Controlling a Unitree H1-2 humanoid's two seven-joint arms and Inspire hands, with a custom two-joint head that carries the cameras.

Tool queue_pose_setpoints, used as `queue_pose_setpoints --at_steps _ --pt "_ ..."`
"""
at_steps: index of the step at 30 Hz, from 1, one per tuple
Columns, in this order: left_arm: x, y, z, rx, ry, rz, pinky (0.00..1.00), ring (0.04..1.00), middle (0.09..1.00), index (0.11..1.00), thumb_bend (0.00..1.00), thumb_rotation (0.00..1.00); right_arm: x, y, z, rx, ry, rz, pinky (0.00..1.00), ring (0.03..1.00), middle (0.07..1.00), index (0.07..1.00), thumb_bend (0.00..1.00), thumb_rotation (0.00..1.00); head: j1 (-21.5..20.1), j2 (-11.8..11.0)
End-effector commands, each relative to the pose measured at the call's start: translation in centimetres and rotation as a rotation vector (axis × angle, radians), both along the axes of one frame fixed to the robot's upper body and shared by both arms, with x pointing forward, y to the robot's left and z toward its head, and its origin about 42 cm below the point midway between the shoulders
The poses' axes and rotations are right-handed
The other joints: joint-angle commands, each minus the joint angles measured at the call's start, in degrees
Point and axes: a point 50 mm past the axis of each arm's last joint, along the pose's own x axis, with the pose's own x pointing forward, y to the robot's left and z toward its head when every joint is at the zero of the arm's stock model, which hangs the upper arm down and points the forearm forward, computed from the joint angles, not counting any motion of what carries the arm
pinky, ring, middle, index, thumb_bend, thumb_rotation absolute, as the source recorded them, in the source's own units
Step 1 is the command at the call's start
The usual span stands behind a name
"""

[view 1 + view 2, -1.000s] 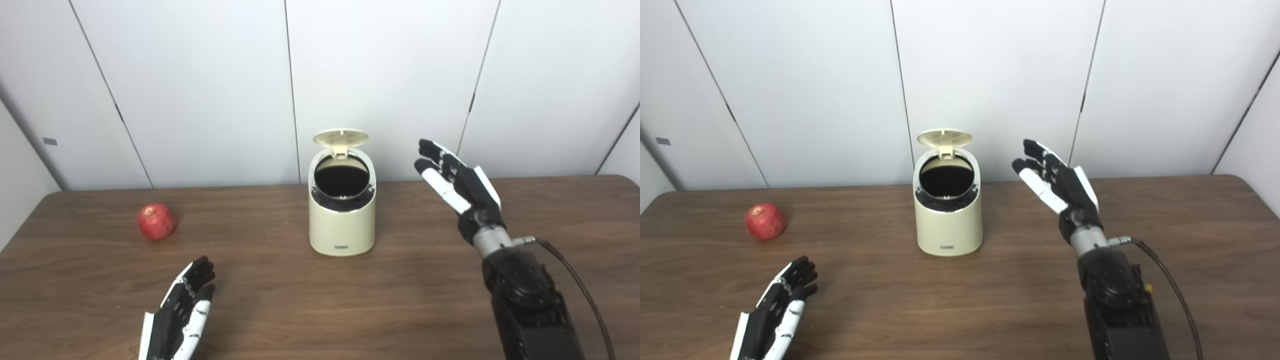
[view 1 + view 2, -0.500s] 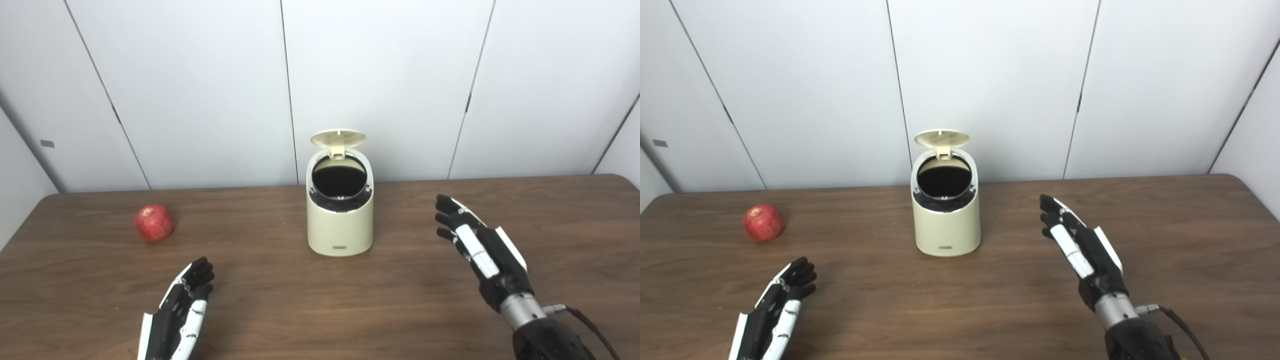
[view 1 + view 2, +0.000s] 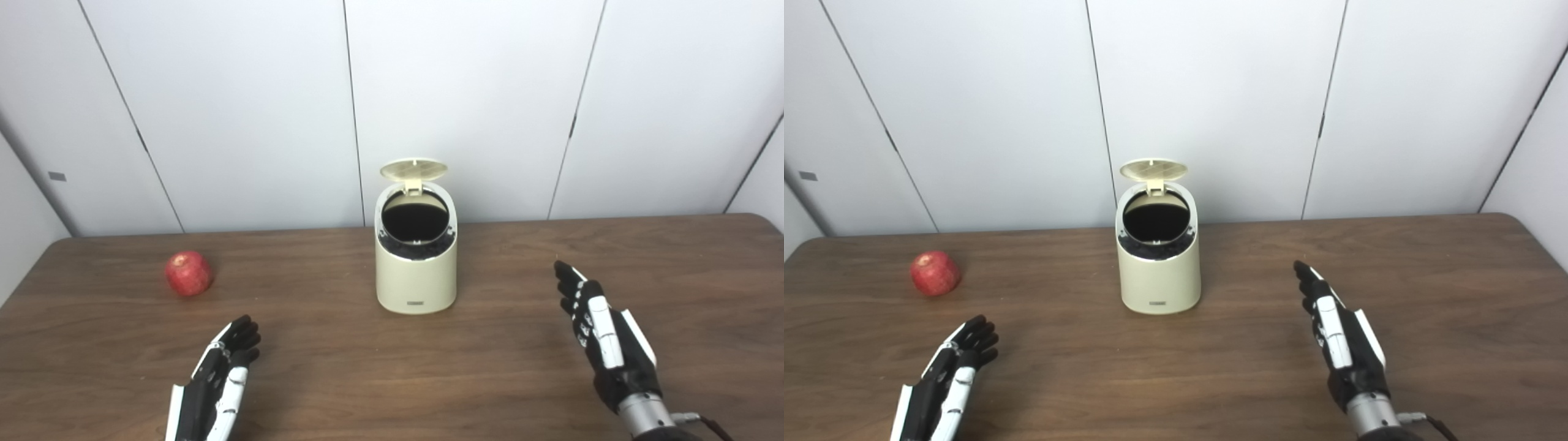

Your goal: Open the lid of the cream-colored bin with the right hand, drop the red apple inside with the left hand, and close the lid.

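The cream-colored bin (image 3: 416, 275) stands at the table's middle with its round lid (image 3: 413, 169) flipped up at the back, showing a dark inside. A red apple (image 3: 188, 273) lies on the table far to the left of the bin. My left hand (image 3: 217, 380) rests low near the front edge, open and holding nothing, below and right of the apple. To the right of the bin and nearer the front, my right hand (image 3: 603, 334) is open with fingers stretched, well apart from the bin.
The brown wooden table (image 3: 343, 373) spans the whole view, its back edge against white wall panels (image 3: 245, 110). Bare wood lies between the hands and in front of the bin.
My right hand has dropped from beside the raised lid and pulled back toward the front right of the table. Left hand, apple and bin stay where they were.
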Motion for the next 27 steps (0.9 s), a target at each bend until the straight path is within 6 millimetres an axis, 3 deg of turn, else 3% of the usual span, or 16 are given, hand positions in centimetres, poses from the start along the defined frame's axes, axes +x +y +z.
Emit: queue_pose_setpoints --at_steps 1,3,7,9,12,14,20,27 --pt "-1.8 -1.5 -1.4 -0.062 0.064 0.01 0.82 0.834 0.838 0.845 0.47 0.62 0.4 -0.9 0.9 -0.01 -0.083 -0.008 1.0 1.0 0.981 0.923 0.56 1.0 1.3 0.3" --pt "-1.9 -1.9 -0.9 -0.074 0.064 0.012 0.82 0.831 0.835 0.843 0.47 0.6 0.3 -1.5 0.8 -0.028 -0.083 -0.021 1.0 1.0 0.977 0.923 0.57 1.0 3.4 0.3" --pt "-2.0 -2.7 1.3 -0.072 0.042 0.031 0.8 0.819 0.826 0.835 0.52 0.46 0.4 -2.9 0.4 -0.056 -0.094 -0.022 1.0 0.997 0.973 0.933 0.55 1.0 6.3 0.1" --pt "-1.9 -2.7 2.3 -0.071 0.033 0.05 0.78 0.81 0.823 0.834 0.55 0.42 0.5 -3.8 0.2 -0.062 -0.101 -0.018 1.0 0.999 0.976 0.932 0.54 1.0 10.3 -0.3" --pt "-2.1 -2.7 3.4 -0.065 0.031 0.058 0.77 0.82 0.84 0.852 0.54 0.37 0.6 -4.7 0.3 -0.073 -0.119 -0.009 1.0 0.999 0.977 0.928 0.52 1.0 13.1 -0.6" --pt "-2.3 -2.5 4.3 -0.037 0.034 0.064 0.77 0.828 0.853 0.874 0.56 0.32 0.6 -4.5 0.8 -0.053 -0.124 -0.007 1.0 0.985 0.96 0.916 0.48 1.0 14.6 -0.8" --pt "-1.8 -1.1 5.8 0.126 0.021 0.134 0.79 0.843 0.855 0.875 0.63 0.27 0.3 -3.1 2.3 -0.007 -0.103 0.014 0.92 0.945 0.931 0.893 0.49 1.0 17.2 -1.3" --pt "1.0 2.2 7.1 0.349 0.048 0.25 0.87 0.833 0.85 0.887 0.79 0.3 -0.1 -1.8 3.3 0.001 -0.089 0.034 0.96 0.961 0.946 0.919 0.5 1.0 18.1 -1.6"
